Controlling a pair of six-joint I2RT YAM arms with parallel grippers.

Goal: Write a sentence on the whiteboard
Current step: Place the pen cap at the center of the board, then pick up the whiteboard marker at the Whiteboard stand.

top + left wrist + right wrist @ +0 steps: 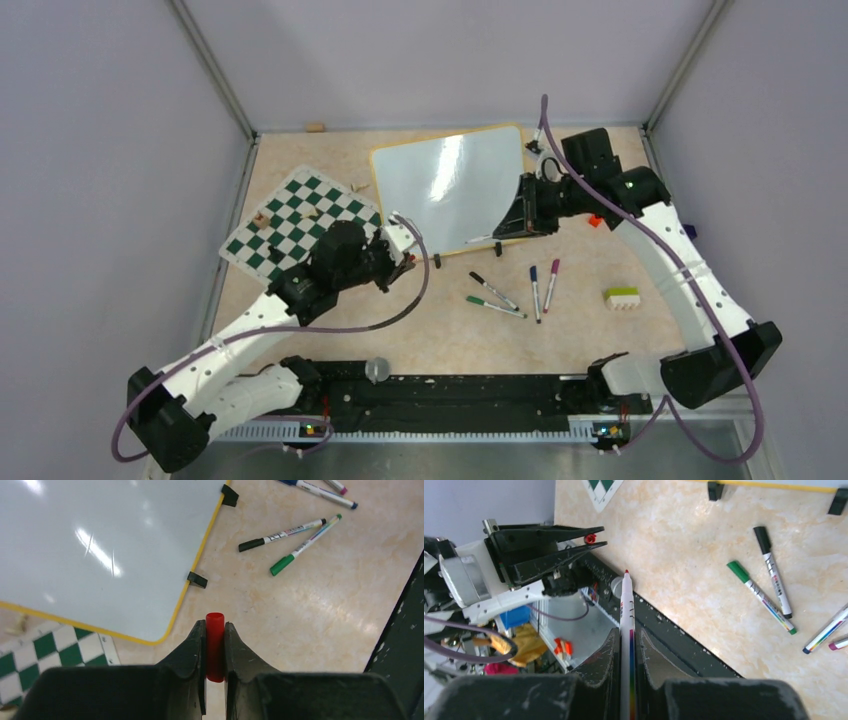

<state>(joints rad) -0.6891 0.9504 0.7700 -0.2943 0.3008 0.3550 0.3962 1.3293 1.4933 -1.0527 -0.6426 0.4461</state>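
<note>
Between the left gripper [215, 626] fingers: a red cap [215, 652], pinched tight, standing up out of the closed jaws. Left gripper sits over bare tabletop [310, 620], just off the near corner of the whiteboard [100, 545]. The cap is held clear of the table.

The right gripper [627, 632] is clamped on a white marker [626, 600]: red tip bare, barrel sticking out past the fingers, pointing toward the left arm. In the top view this gripper is at the whiteboard's near right edge, the marker reaching along that edge.

The whiteboard lies flat at the far middle of the table, yellow frame, surface blank with glare streaks only. Two black clips [197, 579] sit on the long edge facing the arms. Its left side is just beside the checkered chess mat [300, 225], which has a few small pieces on it.

Loose on the table near the board's clip edge are a black marker [493, 290], a green marker [495, 307], a blue marker [535, 290] and a pink marker [551, 285]; black and green nearly touch at one end. A green-and-white block [622, 297] lies further right, well apart from the pens.
</note>
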